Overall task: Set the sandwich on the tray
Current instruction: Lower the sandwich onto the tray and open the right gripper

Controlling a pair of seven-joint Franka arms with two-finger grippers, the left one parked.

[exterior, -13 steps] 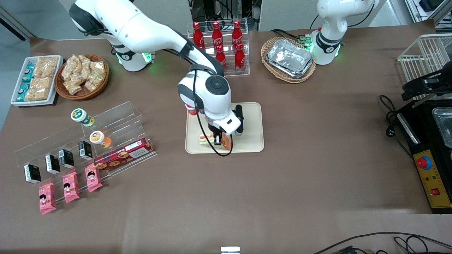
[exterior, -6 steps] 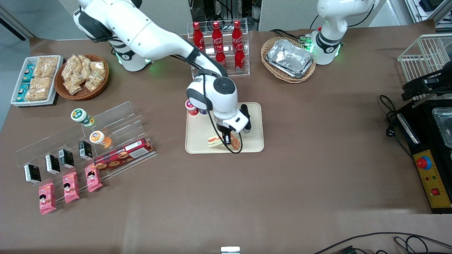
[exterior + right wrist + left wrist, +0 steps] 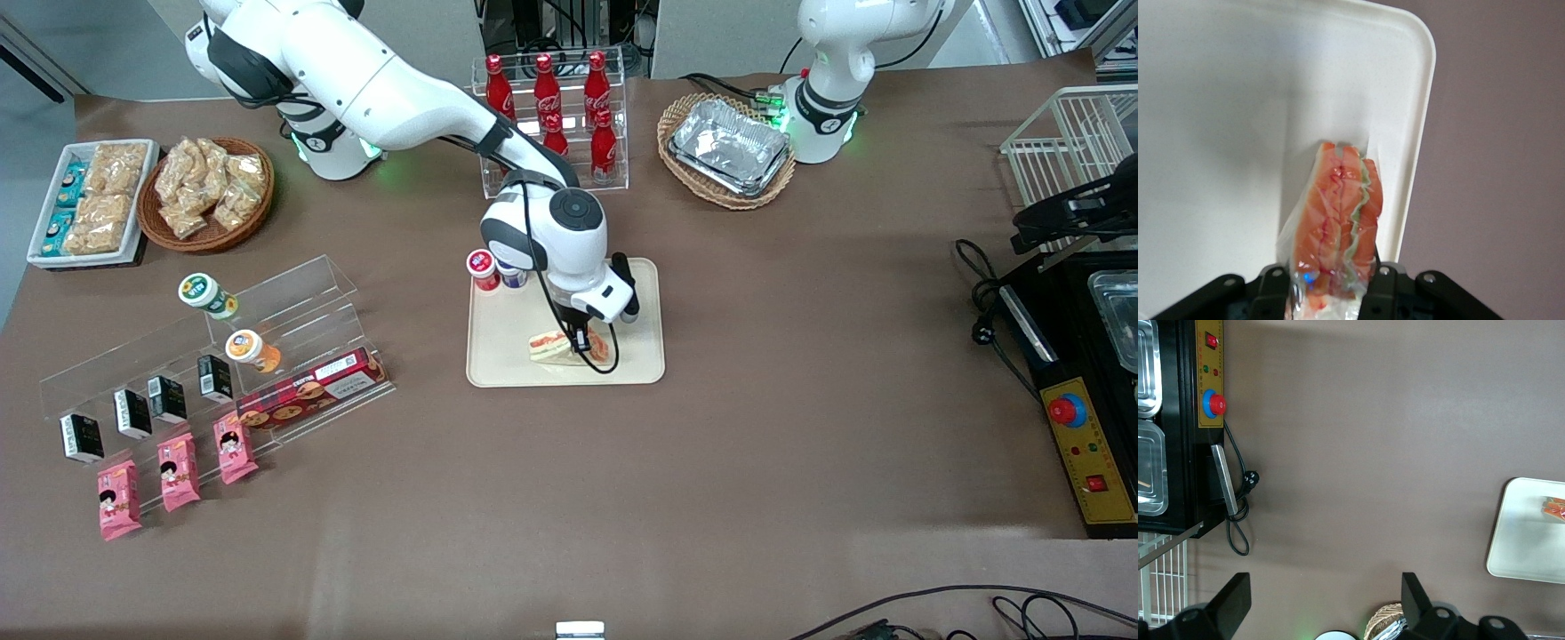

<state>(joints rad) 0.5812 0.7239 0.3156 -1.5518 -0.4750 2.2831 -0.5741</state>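
Sandwich (image 3: 558, 346) was between the claw's fingers over the tray (image 3: 498, 356), at about 5 o'clock from the tray's centre and close to the rim nearest the front camera. In the wrist view the claw's fingers (image 3: 1275, 283) were opening on either side of the sandwich (image 3: 1338, 213), letting go of it in its clear wrap, with the red-orange and pale green filling edge pointing away from the claw. Whether its bottom edge already touched the tray surface could not be told; the front view suggested it was low, just above or resting on it.

Judgement: step in hand was the set-down, so the task looked nearly complete. To do it well, lower straight down until the wedge bears on the tray, then open the claw fully before lifting, so the wrap does not cling to a finger and drag the sandwich up. The wrist view showed the tray's rim (image 3: 1421, 120) near the sandwich, so no further drift toward that rim was wanted; a slight shift toward the tray's centre would be safer.

Two small capped cups (image 3: 484, 268) stood at the tray's 11 o'clock corner, well apart from the sandwich. The brown counter (image 3: 800, 400) around the tray carried a rack of red bottles (image 3: 553, 107) at 12 o'clock.
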